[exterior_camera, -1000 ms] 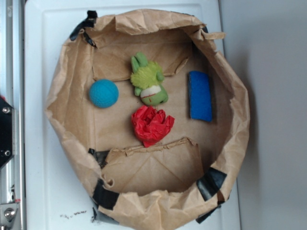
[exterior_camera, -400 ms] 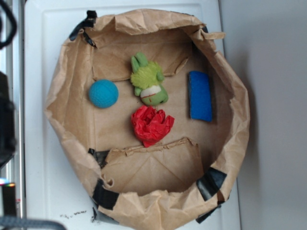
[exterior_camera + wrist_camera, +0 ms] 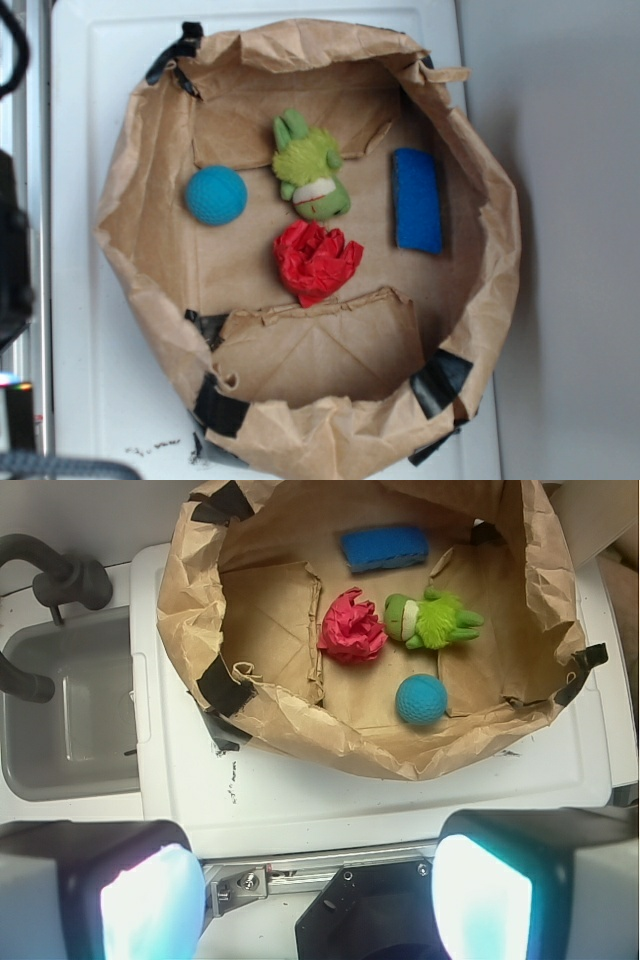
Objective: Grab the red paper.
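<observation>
The red paper (image 3: 316,261) is a crumpled bright red wad lying in the middle of the brown paper bag tray (image 3: 150,215). It also shows in the wrist view (image 3: 352,627), far ahead. My gripper (image 3: 315,905) is open and empty, its two pale pads (image 3: 150,905) wide apart at the bottom of the wrist view, well outside the bag over the robot's base. In the exterior view only dark blurred arm parts (image 3: 12,260) show at the left edge.
Inside the bag lie a blue ball (image 3: 216,195), a green plush toy (image 3: 310,170) touching the paper's upper side, and a blue sponge (image 3: 418,200). The bag's raised walls surround them. A grey sink (image 3: 70,710) with a faucet (image 3: 60,580) lies left in the wrist view.
Dark arm parts came into the exterior view's left edge between the first and second frames. The objects in the bag have not moved.
</observation>
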`<action>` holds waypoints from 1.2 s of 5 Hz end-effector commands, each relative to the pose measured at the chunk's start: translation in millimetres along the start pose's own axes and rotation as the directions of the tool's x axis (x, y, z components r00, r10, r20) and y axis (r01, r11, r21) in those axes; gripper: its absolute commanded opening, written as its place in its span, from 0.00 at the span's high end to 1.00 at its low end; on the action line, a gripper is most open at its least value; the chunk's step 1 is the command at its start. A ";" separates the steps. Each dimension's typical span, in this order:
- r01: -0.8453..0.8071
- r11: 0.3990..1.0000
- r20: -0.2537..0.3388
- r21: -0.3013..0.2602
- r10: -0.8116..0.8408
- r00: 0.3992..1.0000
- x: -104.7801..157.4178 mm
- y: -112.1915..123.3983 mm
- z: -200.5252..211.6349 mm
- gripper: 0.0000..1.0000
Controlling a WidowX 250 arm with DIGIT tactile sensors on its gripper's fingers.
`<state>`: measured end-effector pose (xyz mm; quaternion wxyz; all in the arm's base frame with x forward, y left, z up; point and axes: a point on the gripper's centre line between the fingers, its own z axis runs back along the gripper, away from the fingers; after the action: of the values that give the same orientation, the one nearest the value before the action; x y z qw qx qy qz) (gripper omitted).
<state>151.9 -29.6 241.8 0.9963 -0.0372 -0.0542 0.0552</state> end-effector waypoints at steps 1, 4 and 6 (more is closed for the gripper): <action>-0.014 1.000 0.073 -0.022 0.016 0.997 22.5 -5.7 -15.5 0.00; -0.142 0.986 0.183 0.084 0.124 0.975 91.2 6.6 -108.9 0.00; -0.230 0.946 0.148 0.229 0.200 0.969 131.2 2.8 -163.5 0.00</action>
<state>290.5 -22.5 75.6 0.9782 0.0938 -0.0736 0.1701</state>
